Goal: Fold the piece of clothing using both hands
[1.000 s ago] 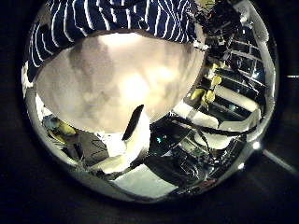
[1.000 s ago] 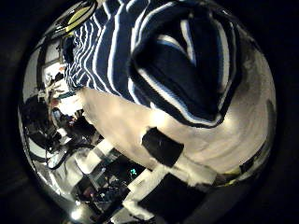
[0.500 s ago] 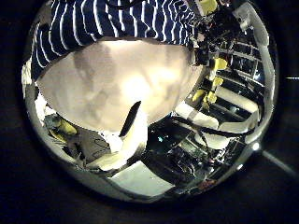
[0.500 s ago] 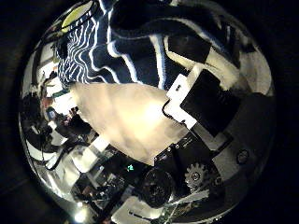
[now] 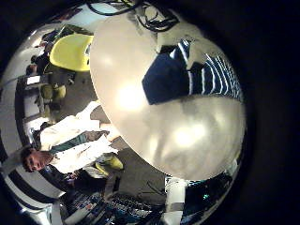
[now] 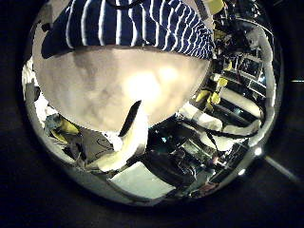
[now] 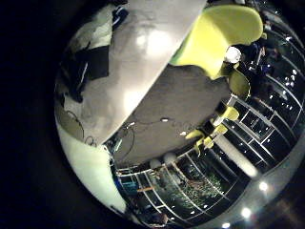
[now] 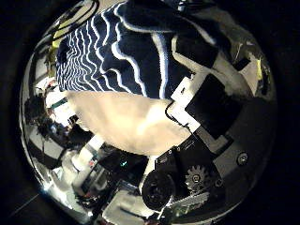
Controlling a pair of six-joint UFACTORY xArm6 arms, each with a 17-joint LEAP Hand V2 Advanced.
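Note:
A garment with dark and light stripes (image 5: pixel 192 75) lies on a round pale table (image 5: pixel 169 141), with one part folded over. In the left thumb side palm view the garment (image 6: pixel 133 24) lies along the table's far side. In the right thumb side palm view it (image 8: pixel 112 52) spreads over the table (image 8: pixel 131 127), and parts of my right hand (image 8: pixel 202 98) cross the view at the garment's edge. In the right little finger side palm view only a small bit of it shows at the table's edge. A part of my left hand (image 6: pixel 133 123) shows over the table.
A yellow chair (image 7: pixel 219 38) stands beside the table and also shows in the left little finger side palm view (image 5: pixel 70 52). Racks and furniture (image 6: pixel 228 95) stand around the table.
In the right thumb side palm view a raised fold of the cloth hung close to the palm a second ago and now lies farther off, with the hand's parts in view. The left thumb view shifted slightly.

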